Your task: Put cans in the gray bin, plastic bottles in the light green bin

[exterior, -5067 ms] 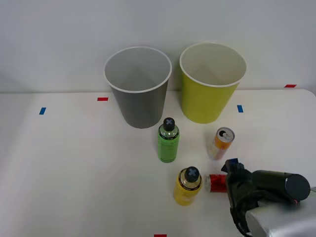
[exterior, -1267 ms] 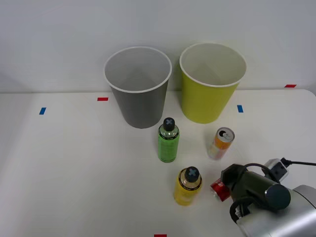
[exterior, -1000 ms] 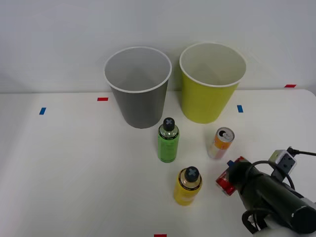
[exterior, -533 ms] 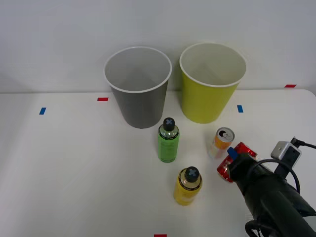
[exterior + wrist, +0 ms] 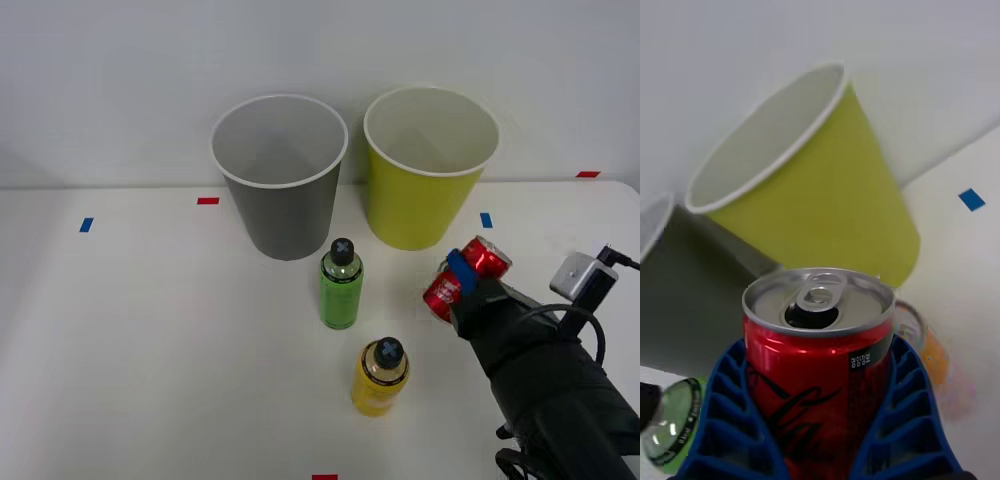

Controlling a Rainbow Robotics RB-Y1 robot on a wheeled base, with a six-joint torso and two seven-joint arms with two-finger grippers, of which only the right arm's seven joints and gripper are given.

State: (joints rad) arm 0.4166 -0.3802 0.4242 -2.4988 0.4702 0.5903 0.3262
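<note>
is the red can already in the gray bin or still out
Out. The red can sits tilted in the right end effector above the table, short of the gray bin, whose visible inside looks empty.

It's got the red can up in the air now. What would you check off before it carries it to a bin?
1. Red can clamped between both blue fingers: ok.
2. Can lifted off the table: ok.
3. Gray bin upright, mouth open: ok.
4. Green bottle standing below the way to it, may get clipped: cannot tell.
5. Orange can untouched behind the red one: ok.
6. Yellow bottle upright: ok.
</note>
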